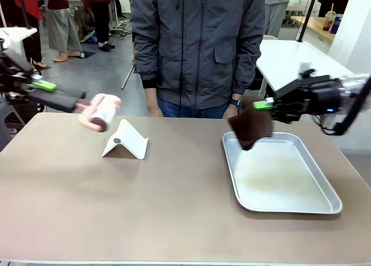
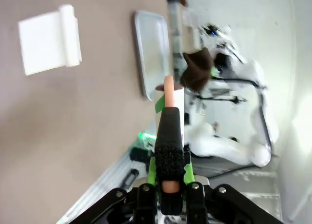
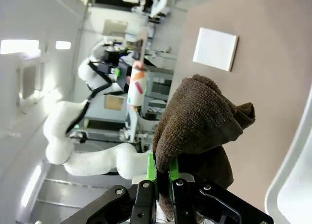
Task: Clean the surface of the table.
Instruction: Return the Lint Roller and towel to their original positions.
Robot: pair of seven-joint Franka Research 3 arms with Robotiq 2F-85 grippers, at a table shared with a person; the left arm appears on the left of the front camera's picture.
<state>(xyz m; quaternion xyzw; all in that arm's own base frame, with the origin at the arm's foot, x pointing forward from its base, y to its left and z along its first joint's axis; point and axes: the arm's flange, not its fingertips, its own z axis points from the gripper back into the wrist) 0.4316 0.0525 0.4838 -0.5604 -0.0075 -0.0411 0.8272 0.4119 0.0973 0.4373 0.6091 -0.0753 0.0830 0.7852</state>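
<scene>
The beige-brown table [image 1: 116, 208] spreads across the front view. My left gripper [image 1: 45, 87] hovers over its far left, shut on the pink handle of a lint roller [image 1: 104, 112], whose pink-and-white head hangs above the table. In the left wrist view the roller [image 2: 170, 99] sticks straight out from that gripper [image 2: 169, 181]. My right gripper [image 1: 264, 105] is shut on a brown cloth [image 1: 250, 127], which dangles over the far-left corner of the silver tray [image 1: 324, 205]. In the right wrist view the cloth [image 3: 195, 121] bulges out of the green pads of the gripper [image 3: 161, 173].
A white folded stand [image 1: 125, 141] sits on the table between the roller and the tray. A person in a grey jacket [image 1: 197, 46] stands at the far edge with hands down by the table. A white-topped table [image 1: 290, 57] is behind on the right.
</scene>
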